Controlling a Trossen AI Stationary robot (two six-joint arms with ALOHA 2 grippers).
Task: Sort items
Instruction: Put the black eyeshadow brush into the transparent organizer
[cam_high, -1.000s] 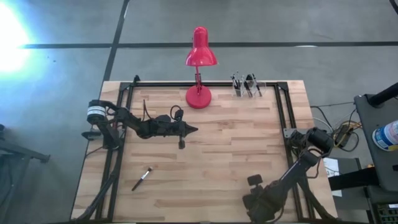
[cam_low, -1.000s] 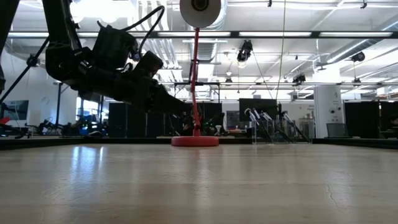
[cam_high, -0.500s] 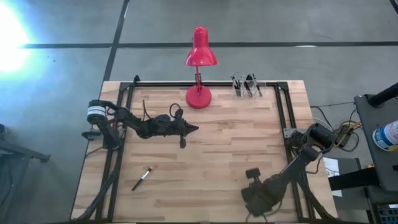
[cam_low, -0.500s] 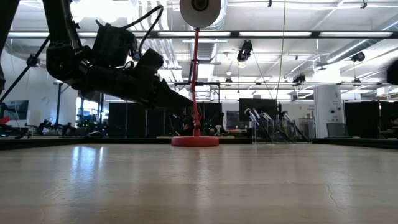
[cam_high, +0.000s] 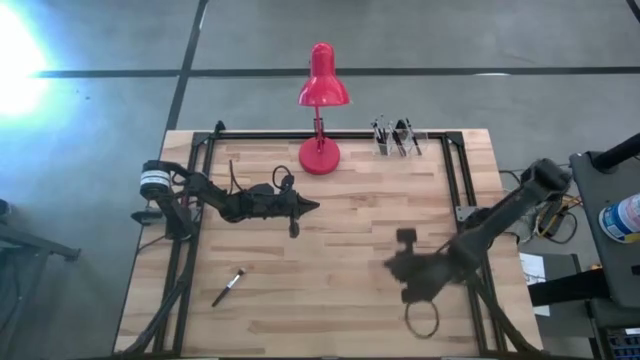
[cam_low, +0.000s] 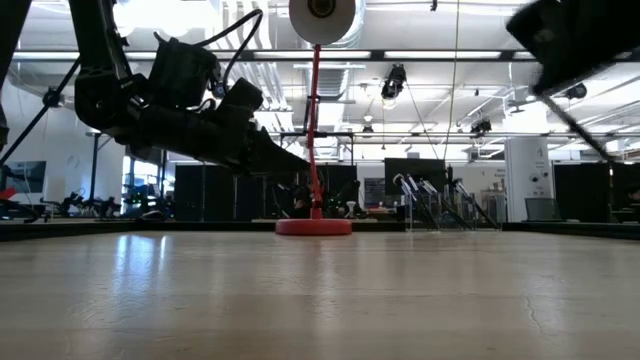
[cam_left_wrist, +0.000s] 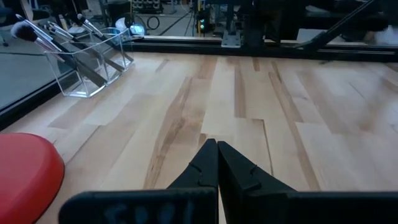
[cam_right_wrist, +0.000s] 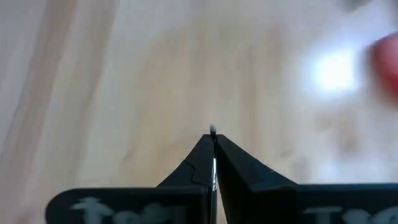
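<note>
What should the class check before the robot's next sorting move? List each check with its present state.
1. Left gripper shut, nothing held: ok.
2. Right gripper shut: ok; something thin shows between its tips, what it is: cannot tell.
3. Loose brush lies on the table near the left front, untouched: not ok.
4. Clear holder stands upright at the back, brushes inside: ok.
5. Red lamp upright beside the holder: ok.

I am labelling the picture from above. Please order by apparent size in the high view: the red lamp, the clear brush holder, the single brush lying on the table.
1. Red lamp, clearly largest.
2. Clear brush holder.
3. Single brush, a thin sliver; its length nearly matches the holder's width.
</note>
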